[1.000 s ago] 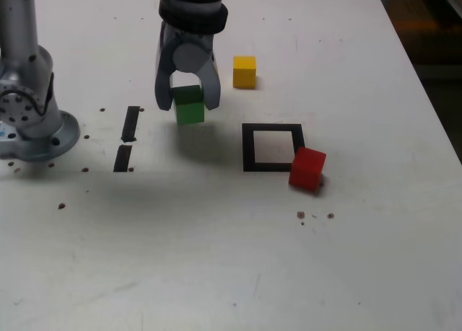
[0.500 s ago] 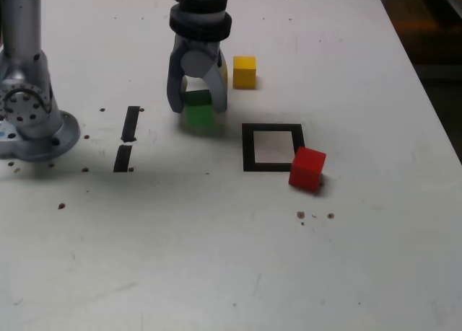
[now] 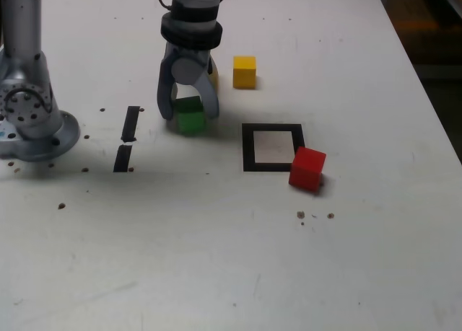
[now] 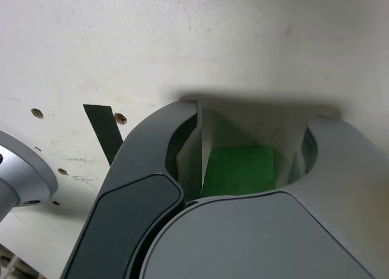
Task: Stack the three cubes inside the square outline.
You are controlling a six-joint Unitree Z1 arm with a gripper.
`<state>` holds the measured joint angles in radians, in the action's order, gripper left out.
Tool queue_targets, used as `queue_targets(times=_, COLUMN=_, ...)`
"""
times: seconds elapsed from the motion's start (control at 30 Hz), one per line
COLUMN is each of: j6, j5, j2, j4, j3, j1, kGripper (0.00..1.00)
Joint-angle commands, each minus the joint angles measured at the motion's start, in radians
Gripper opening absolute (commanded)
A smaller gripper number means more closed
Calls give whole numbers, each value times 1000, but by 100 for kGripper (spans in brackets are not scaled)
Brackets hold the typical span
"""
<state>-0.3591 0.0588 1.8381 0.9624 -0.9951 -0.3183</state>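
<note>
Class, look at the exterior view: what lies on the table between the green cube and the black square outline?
Nothing: in the exterior view only bare white table separates the green cube from the square outline.

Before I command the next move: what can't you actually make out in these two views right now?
- Grip on the green cube: exterior view, the gripper fingers cover its sides; wrist view, one finger stands off it, the other contact is hidden.
- Whether the cube rests on the table: its underside is hidden in both views.
- Square outline: exterior view, the red cube covers one corner.
- Yellow cube, red cube, outline: outside the wrist view.
</note>
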Motion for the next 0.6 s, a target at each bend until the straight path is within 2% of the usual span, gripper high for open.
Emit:
queue_targets(times=0.0, j6=-5, j5=4, j2=-1, j4=3, j3=5, j1=-2, kGripper=72)
queue_targets(times=0.27, j6=-7, j5=3, j2=-19, j4=-3, j3=15, j1=-2, kGripper=86)
queue_targets(times=0.57, j6=3, j5=-17, j2=-80, j4=17, j3=10, j1=-2, kGripper=87)
